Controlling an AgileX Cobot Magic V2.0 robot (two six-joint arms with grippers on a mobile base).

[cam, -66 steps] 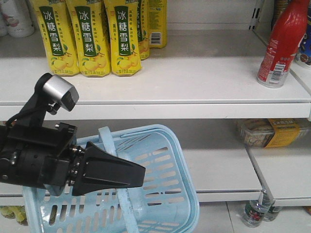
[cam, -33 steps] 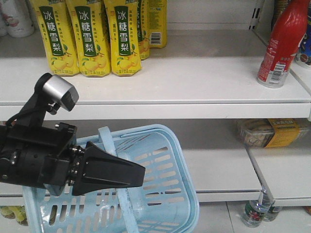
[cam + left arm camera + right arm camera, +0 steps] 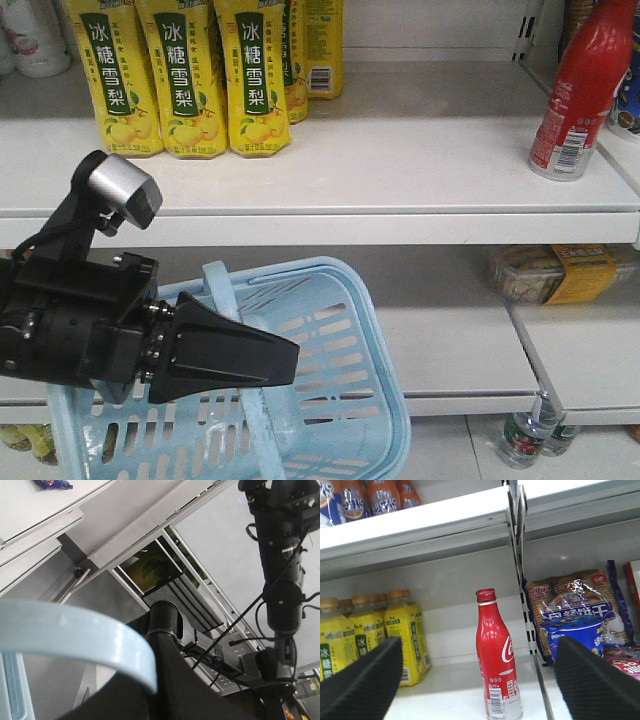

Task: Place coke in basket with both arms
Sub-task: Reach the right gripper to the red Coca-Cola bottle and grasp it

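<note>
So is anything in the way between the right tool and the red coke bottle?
No, nothing visible. In the right wrist view the coke stands on the white shelf, straight ahead of the open right tool. The yellow bottles are off to one side.

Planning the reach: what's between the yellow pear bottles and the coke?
Nothing: the front view shows bare white shelf between the pear bottles and the coke.

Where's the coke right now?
Front view: the coke stands upright at the right end of the upper shelf, well right of the yellow pear drink bottles. In the right wrist view it sits centred between the right gripper's open fingers.
</note>
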